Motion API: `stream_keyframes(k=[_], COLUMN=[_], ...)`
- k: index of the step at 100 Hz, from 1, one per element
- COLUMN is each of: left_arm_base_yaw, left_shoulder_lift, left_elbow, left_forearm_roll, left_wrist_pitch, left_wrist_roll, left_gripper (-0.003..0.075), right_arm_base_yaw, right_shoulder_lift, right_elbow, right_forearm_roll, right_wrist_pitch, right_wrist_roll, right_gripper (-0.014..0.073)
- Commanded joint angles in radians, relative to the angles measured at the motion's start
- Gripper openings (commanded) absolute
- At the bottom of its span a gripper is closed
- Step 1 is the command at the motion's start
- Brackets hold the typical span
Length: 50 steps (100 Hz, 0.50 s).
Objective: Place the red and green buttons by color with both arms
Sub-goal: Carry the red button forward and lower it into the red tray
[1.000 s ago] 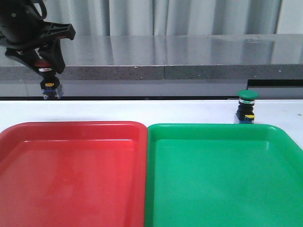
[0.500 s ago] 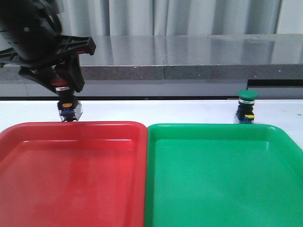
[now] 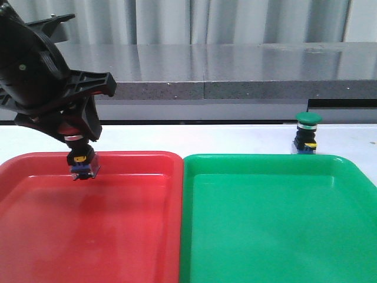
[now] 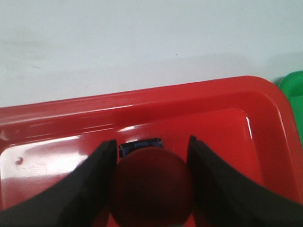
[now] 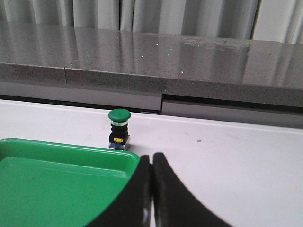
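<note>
I see my left gripper (image 3: 75, 140) clamped on the red button (image 3: 82, 160), hanging over the red tray (image 3: 118, 224) near its 11 o'clock corner. The green button (image 3: 307, 133) stands upright on the white table (image 3: 235, 138), just past the green tray (image 3: 277, 224) at 1 o'clock. My right gripper (image 5: 151, 177) has its fingers pressed together, empty.

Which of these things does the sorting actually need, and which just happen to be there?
Needed:
- dark-red mushroom-cap push-button, held by the left end effector
- green mushroom-cap push-button
- red plastic tray
- green plastic tray
- right end effector

Just there:
- grey stone ledge
- pale curtain
</note>
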<state>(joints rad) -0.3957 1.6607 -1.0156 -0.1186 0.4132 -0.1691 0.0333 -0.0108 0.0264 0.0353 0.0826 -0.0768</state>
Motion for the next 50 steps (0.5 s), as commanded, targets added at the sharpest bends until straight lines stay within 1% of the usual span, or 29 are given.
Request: stream_keyframes(k=[1, 44, 50], left_arm_base_yaw=[-0.007, -0.007, -0.007], left_shoulder_lift=[-0.042, 0.034, 0.034], left_elbow=[-0.019, -0.019, -0.019], left_forearm_roll=[-0.015, -0.019, -0.019], left_wrist_pitch=[-0.060, -0.045, -0.045], left_wrist_roll=[-0.014, -0.014, -0.014], left_gripper=[0.0243, 0.0244, 0.0255], right_arm_base_yaw=[-0.007, -0.007, -0.007], right_shoulder_lift=[-0.016, -0.016, -0.016], right_elbow=[-0.014, -0.014, -0.014], right_forearm_roll=[0.004, 0.004, 0.004], right_wrist_pitch=[-0.077, -0.077, -0.077], right_wrist_roll=[0.002, 0.002, 0.002], right_gripper=[-0.0067, -0.0067, -0.0067])
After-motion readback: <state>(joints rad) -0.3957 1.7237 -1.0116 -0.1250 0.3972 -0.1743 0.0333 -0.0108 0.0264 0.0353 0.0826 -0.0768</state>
